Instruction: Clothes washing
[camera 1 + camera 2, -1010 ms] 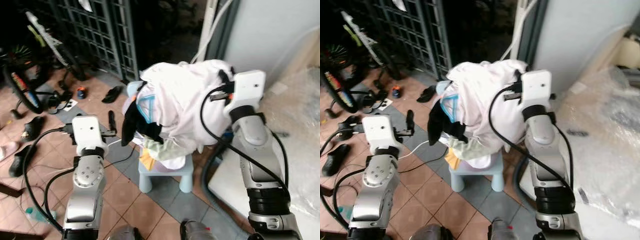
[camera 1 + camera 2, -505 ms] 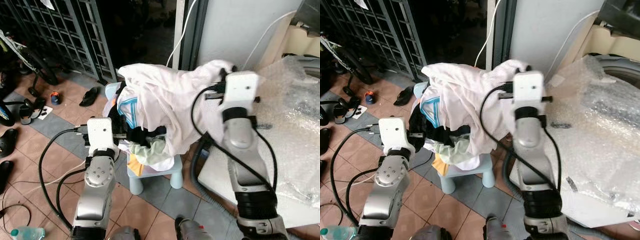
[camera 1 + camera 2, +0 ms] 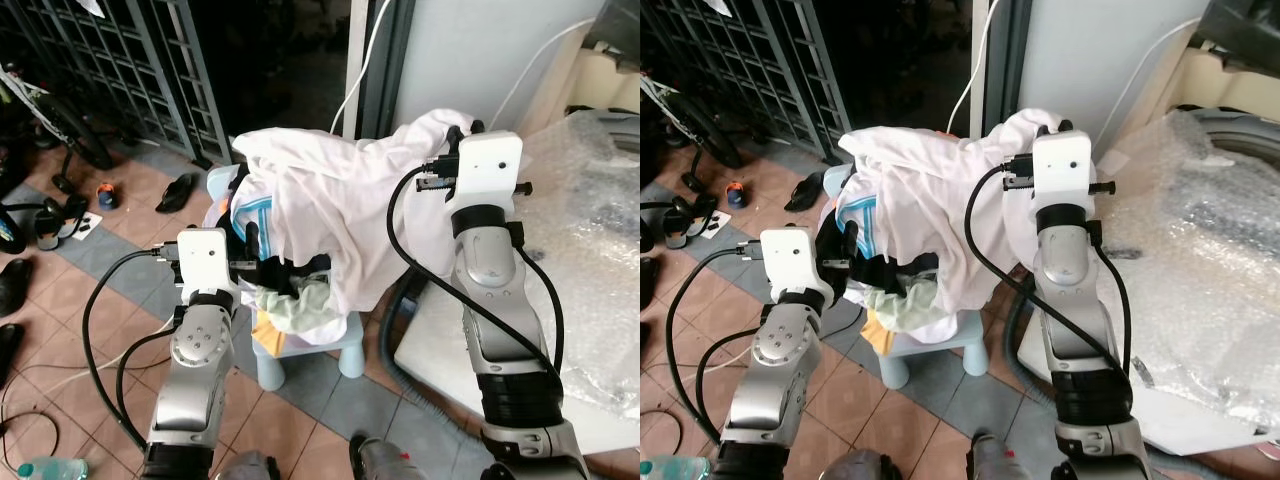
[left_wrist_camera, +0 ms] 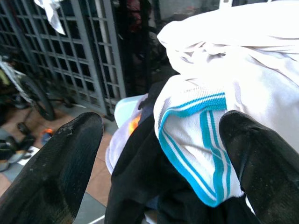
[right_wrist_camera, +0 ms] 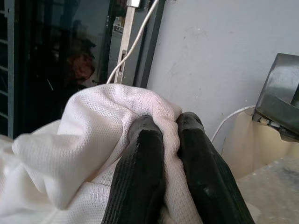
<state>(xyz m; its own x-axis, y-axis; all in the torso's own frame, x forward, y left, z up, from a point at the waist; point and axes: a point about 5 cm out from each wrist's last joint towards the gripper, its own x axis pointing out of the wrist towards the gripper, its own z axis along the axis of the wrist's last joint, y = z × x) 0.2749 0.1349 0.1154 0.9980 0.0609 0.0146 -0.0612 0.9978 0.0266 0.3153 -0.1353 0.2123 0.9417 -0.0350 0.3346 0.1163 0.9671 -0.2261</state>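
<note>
Looking down from the head in the left eye view, a heap of laundry [image 3: 320, 215] sits piled on a small pale blue stool [image 3: 340, 348] on the tiled floor [image 3: 80, 300]. The right arm reaches up and forward on the right, its wrist box level with the top of the heap, and the right gripper [image 3: 462, 128] is buried in the far right edge of a white mesh shirt [image 3: 360, 190], which it lifts into a peak. The left arm rises from the near left, bent at the elbow, with the left gripper [image 3: 258, 262] open and empty just in front of the left side of the heap. Bubble wrap [image 3: 600, 250] covers a white machine on the far right.

The right eye view gives the same scene; sandals [image 3: 805, 188] and a bicycle [image 3: 690, 125] lie at far left before a metal grille [image 3: 760, 60].

At the left wrist, the two black fingers [image 4: 56, 172] stand wide apart, released, either side of a white garment with a turquoise striped band [image 4: 196, 135] and a black garment [image 4: 140, 186] beneath it.

At the right wrist, the fingers [image 5: 140, 177] are clenched tight together, pinching a fold of the white mesh shirt, with a grey wall [image 5: 215, 56] and a white cable [image 5: 135, 42] beyond.
</note>
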